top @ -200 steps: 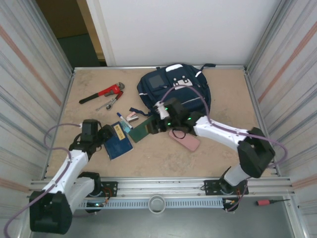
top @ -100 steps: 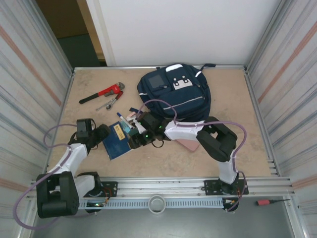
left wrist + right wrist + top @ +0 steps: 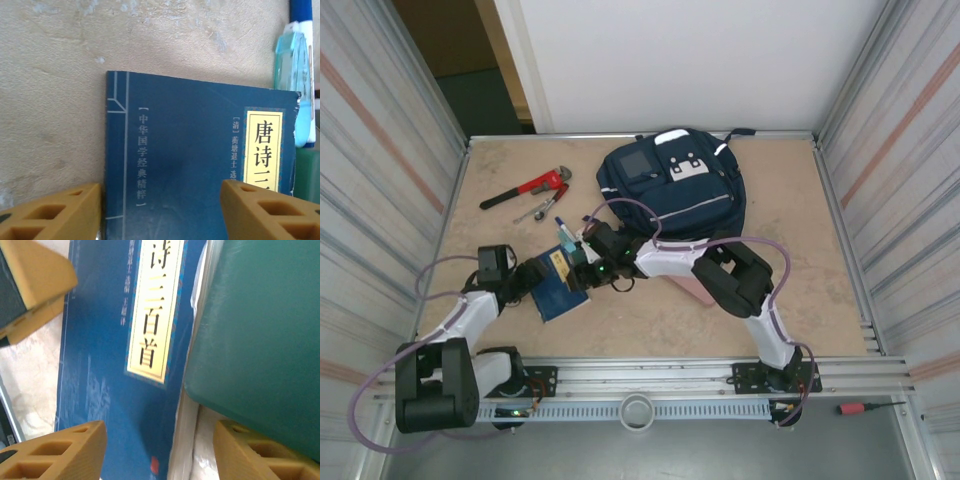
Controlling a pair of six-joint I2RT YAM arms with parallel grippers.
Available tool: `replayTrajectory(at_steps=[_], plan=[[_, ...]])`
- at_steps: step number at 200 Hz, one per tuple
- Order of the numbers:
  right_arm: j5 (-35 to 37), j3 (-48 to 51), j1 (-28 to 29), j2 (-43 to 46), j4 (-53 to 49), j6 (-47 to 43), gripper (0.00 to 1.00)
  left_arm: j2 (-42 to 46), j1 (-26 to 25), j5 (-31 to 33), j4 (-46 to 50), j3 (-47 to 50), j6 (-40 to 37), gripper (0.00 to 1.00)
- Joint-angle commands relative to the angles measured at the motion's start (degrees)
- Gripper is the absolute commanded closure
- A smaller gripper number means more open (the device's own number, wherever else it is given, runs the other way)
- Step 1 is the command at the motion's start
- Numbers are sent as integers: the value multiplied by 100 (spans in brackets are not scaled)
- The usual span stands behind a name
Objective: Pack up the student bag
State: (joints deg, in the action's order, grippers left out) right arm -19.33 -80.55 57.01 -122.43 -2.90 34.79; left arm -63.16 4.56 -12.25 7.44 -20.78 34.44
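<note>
The student bag (image 3: 672, 186), navy with white patches, lies at the back of the table. A blue book (image 3: 556, 288) with a yellow title label lies front left. My left gripper (image 3: 532, 277) is at its left edge. In the left wrist view the book (image 3: 190, 160) lies between the open fingers (image 3: 50, 212) of the left gripper (image 3: 160, 215), one finger off its edge. My right gripper (image 3: 582, 268) hovers over the book's right edge. In the right wrist view this gripper (image 3: 160, 455) is open above the book (image 3: 100, 365) and a green notebook (image 3: 260, 335).
A red pipe wrench (image 3: 526, 187) and a small metal tool (image 3: 542, 209) lie at the back left. A blue marker (image 3: 563, 238) and a clear blue item (image 3: 295, 75) lie just beyond the book. A pink case (image 3: 698, 288) sits under the right arm.
The right gripper has swung left from the bag's front to the blue book. The left gripper has come down a little at the book's edge. Both sets of jaws have narrowed a little.
</note>
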Motion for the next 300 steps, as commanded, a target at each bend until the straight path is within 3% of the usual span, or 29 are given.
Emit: replayTrajectory(at_steps=[1, 45, 91, 110, 153, 177, 204, 222, 249, 270, 300], plan=[[197, -242, 43, -229, -22, 433, 46, -90, 28, -304, -100, 79, -52, 42], [439, -306, 120, -343, 126, 1222, 59, -56, 36, -355, -173, 125, -59, 48], [284, -388, 141, -334, 456, 1450, 91, 266, 61, -226, -136, 235, -5, 49], [22, -400, 132, -262, 556, 1364, 100, 399, 155, -227, -138, 276, 24, 49], [-546, -231, 29, 242, 791, 1228, 100, 998, 573, -308, 22, 264, 165, 42], [-943, -72, -182, 668, 1030, 1338, 100, 1541, 590, -322, 255, 50, 280, 30], [-1193, 129, -466, 1198, 1065, 1350, 100, 2098, 599, -396, 575, -402, 276, 25], [-1411, 370, -744, 1566, 1191, 1446, 100, 2228, 599, -890, 515, -685, 313, 23], [-1495, 729, -1174, 2235, 1125, 1367, 100, 2035, 582, -2222, -80, -950, 661, 19], [-1547, 1027, -1544, 2687, 1111, 1320, 100, 1775, 297, -3002, -900, -1033, 1000, 16], [-1814, 1340, -1955, 3182, 1320, 1404, 100, 1165, -731, -2937, -1003, -1488, 723, 13]])
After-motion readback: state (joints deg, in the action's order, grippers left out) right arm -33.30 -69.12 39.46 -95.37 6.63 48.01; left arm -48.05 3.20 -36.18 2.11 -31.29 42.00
